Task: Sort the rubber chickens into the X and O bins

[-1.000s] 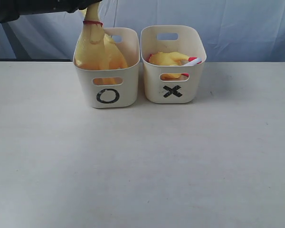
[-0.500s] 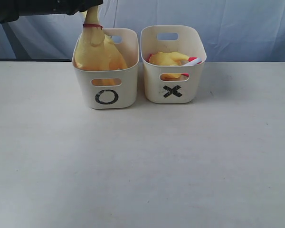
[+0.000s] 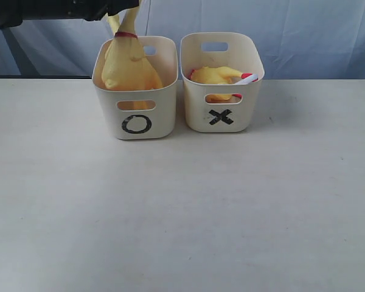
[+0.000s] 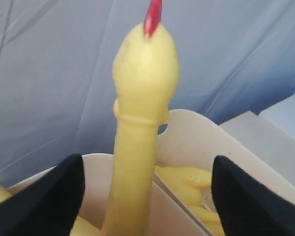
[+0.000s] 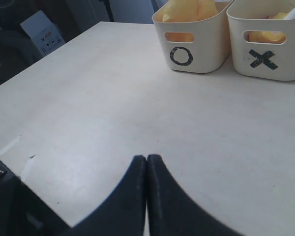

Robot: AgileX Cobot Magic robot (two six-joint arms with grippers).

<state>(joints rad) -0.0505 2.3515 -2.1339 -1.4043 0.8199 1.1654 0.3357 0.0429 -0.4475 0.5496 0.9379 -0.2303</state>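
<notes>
One yellow chicken (image 3: 129, 67) with a red-banded neck stands upright in the O bin (image 3: 135, 115), exterior view, head up at the left gripper (image 3: 118, 6); the X bin (image 3: 222, 115) holds a second chicken (image 3: 214, 75). Left wrist: jaws wide either side of the neck, not touching. Right wrist: right gripper (image 5: 146, 164) closed over the table (image 5: 88, 98), well apart from both bins.

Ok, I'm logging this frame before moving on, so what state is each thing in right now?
left gripper: open, fingers either side of the long chicken's neck, not touching it.
right gripper: shut, empty, above the table.
long chicken: body in the O bin, neck sticking up.
short chicken: lying in the X bin.
O bin: upright.
X bin: upright.
</notes>
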